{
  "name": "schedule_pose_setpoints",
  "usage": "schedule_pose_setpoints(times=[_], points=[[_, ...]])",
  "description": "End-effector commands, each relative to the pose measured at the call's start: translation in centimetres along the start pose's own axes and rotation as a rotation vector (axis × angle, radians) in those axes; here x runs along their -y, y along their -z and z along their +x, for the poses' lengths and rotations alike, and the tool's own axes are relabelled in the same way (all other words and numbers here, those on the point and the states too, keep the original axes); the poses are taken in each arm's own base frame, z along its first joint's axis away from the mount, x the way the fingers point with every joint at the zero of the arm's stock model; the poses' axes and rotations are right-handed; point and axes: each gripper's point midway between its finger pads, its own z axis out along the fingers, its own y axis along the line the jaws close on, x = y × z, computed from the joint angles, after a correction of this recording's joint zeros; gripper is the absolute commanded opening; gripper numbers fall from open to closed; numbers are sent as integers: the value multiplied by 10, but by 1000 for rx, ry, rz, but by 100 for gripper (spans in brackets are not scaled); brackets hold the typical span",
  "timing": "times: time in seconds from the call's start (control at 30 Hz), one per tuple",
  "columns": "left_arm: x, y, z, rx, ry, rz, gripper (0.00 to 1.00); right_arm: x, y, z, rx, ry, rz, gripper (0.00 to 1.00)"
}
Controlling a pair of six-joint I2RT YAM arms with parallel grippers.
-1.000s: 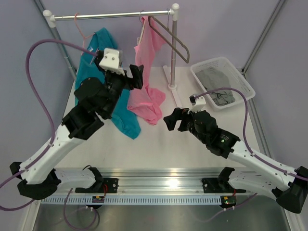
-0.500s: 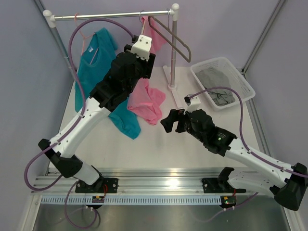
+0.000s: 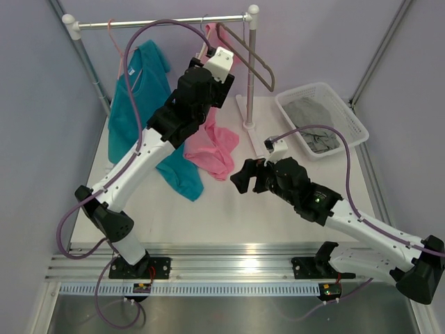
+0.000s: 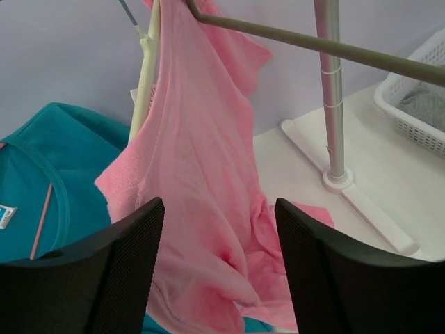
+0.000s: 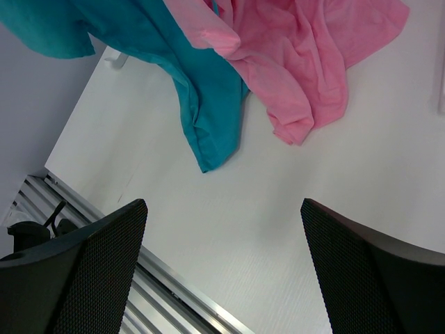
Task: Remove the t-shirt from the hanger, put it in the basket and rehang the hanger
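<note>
My left pincer (image 4: 217,209) gapes empty near the thin pink fabric t-shirt (image 4: 201,160) draped on the slim cream hanger (image 4: 144,90); my right pincer (image 5: 222,209), open wider, holds nothing.

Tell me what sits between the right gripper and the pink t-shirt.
Bare white table only, between right gripper and pink t-shirt, shown in right wrist view.
</note>
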Motion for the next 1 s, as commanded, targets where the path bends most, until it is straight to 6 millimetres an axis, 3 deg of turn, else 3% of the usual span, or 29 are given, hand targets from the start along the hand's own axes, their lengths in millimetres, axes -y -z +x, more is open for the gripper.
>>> schedule_pose_setpoints(times=[0.0, 0.23, 0.5, 0.83, 0.97], points=[[-18, 11, -33, 108, 30, -24, 69, -16, 1, -14, 16, 24, -45, 99], [-37, 38, -61, 182, 114, -34, 73, -15, -3, -10, 1, 30, -38, 99], [-46, 44, -57, 174, 125, -73, 73, -16, -7, -7, -17, 34, -39, 100], [-38, 3, -29, 107, 140, -39, 74, -14, -5, -9, -14, 40, -31, 100], [-40, -13, -22, 84, 147, -38, 66, -16, -8, -6, -27, 39, -41, 99]])
